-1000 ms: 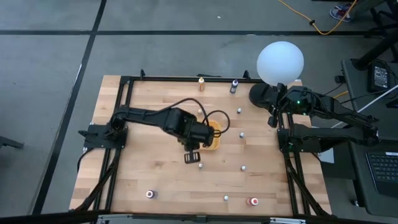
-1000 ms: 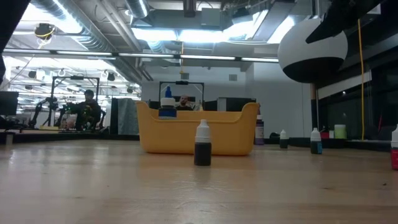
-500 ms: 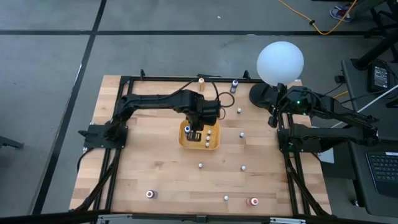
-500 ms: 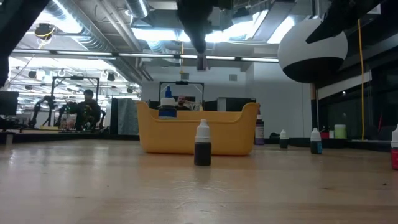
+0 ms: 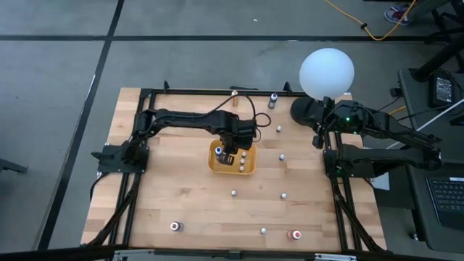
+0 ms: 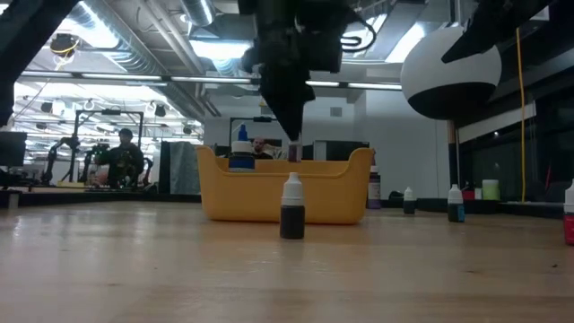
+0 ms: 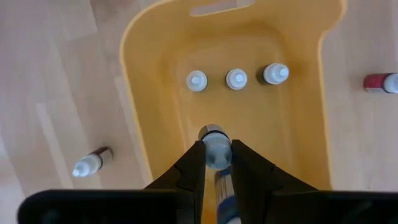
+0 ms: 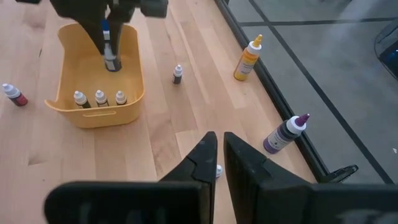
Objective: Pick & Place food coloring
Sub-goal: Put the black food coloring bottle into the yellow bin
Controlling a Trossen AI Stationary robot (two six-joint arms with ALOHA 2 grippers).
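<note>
Holding my left hand [image 7: 216,163] clamped on the small light rigid plastic dropper bottle [image 7: 216,152], gripped by its cap, over the orange-yellow plastic tray [image 7: 138,93].

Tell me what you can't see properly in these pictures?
- Low view: the bottles standing inside the yellow tray are hidden by its wall; only one blue-capped top shows.
- Left wrist view: the body of the bottle in the left pincer is covered by the fingers.
- High view: the loose bottles on the table are too tiny to tell their colours.
- Low view: the right pincer is only a dark shape.
</note>
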